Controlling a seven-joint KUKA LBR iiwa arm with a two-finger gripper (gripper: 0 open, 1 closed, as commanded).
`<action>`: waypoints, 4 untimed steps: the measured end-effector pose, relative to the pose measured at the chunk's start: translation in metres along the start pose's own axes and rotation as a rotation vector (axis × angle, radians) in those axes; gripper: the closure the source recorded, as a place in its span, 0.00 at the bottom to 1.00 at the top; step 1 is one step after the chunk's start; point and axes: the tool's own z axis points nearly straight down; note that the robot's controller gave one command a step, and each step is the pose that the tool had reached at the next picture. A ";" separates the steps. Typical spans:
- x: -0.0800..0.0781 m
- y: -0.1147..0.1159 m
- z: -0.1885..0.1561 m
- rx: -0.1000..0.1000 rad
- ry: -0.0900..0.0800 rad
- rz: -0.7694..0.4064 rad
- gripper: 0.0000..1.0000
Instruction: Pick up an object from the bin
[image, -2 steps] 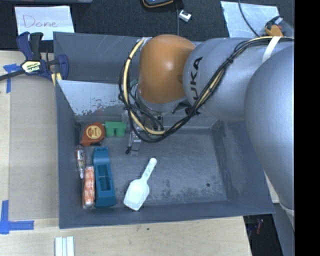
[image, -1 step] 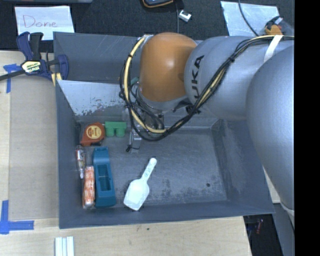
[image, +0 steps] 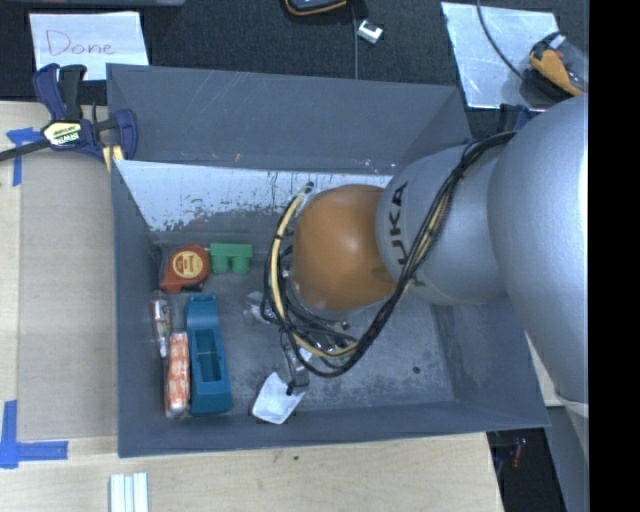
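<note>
One white scrap (image: 277, 402) lies by the arm's cables (image: 300, 345)

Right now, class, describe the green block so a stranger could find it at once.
In the grey bin, look near the far wall at the view's left. Beside the round orange tape measure, above the long blue box, lies the green block. It alone is green, with a notch in its near edge.

One high camera – slightly oblique – over bin (image: 300, 120).
</note>
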 end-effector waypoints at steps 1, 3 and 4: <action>-0.023 -0.037 -0.073 0.002 -0.006 -0.108 0.00; 0.020 0.006 -0.001 0.003 -0.011 -0.339 0.00; 0.005 -0.002 -0.002 -0.004 -0.004 -0.473 1.00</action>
